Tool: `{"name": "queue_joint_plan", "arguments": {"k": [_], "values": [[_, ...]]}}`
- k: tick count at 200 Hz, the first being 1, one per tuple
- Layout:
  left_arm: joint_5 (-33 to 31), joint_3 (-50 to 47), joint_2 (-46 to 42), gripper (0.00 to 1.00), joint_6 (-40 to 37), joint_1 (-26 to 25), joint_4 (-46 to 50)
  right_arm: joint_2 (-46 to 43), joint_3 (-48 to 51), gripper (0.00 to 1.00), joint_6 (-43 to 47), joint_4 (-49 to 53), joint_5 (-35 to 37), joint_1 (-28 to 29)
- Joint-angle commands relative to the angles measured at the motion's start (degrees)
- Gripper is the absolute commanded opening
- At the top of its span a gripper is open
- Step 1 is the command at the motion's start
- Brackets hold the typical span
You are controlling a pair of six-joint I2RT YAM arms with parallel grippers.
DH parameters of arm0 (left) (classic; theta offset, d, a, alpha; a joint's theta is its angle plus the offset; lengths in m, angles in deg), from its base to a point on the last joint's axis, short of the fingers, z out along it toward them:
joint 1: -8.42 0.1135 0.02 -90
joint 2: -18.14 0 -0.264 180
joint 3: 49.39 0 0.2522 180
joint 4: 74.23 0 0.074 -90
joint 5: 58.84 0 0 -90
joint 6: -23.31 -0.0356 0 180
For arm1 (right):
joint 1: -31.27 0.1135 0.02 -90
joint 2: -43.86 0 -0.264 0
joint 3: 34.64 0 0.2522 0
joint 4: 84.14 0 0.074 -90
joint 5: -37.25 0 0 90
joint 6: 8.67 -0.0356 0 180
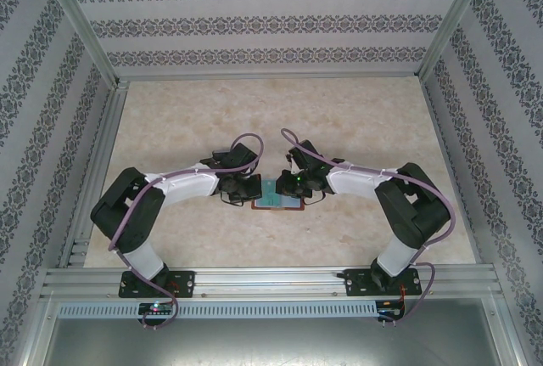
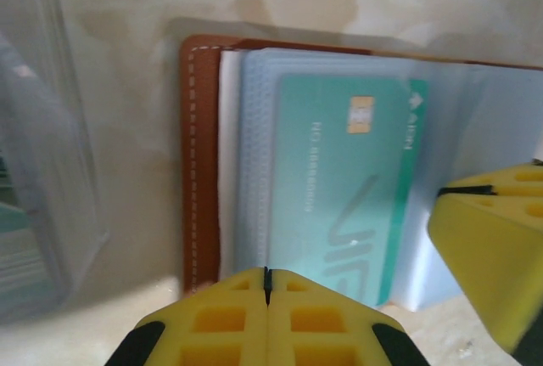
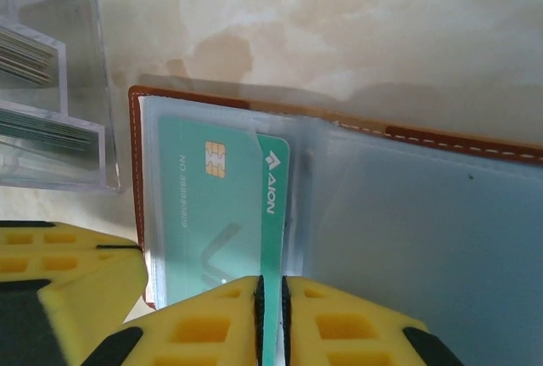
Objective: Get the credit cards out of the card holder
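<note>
The brown leather card holder (image 1: pixel 277 204) lies spread open on the table between both grippers, its clear sleeves facing up. A teal credit card (image 3: pixel 221 196) with a gold chip sits in a sleeve, one long edge sticking out. My right gripper (image 3: pixel 271 285) is partly open around that bare edge. The left wrist view has the same card (image 2: pixel 348 188) beside the stitched leather edge (image 2: pixel 201 171). My left gripper (image 2: pixel 267 271) is shut at the near edge of the sleeve stack and appears to pinch it. A right finger (image 2: pixel 492 247) shows at that view's right.
A clear plastic tray (image 3: pixel 51 86) holding teal and dark cards stands just left of the card holder and is also visible at the left (image 2: pixel 34 171). Patterned walls and metal rails (image 1: pixel 85 213) enclose the marbled table.
</note>
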Motion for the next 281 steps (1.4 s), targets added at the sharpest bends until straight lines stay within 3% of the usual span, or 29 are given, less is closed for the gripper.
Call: {"name": "queue_joint_plan", "arguments": {"k": [1, 135, 177, 207, 281], "values": [[-0.9, -0.8, 1.4, 0.00, -1.2, 0.7, 2.1, 1.0, -2.0, 0.19, -0.8, -0.1, -1.4, 0.8], [0.0, -1.7, 2.0, 0.00, -0.7, 0.7, 1.6, 4.1, -2.6, 0.25, -1.5, 2.1, -2.0, 0.9], [0.5, -1.8, 2.0, 0.00, -0.6, 0.6, 1.2, 4.6, -2.5, 0.17, -2.2, -0.1, -3.9, 0.8], [0.6, -2.0, 1.9, 0.00, -0.7, 0.7, 1.4, 4.1, -1.8, 0.00, -2.3, -0.2, -3.7, 0.4], [-0.9, -2.6, 0.9, 0.00, -0.6, 0.7, 2.5, -3.6, 2.9, 0.00, 0.1, 0.3, -2.5, -3.8]]}}
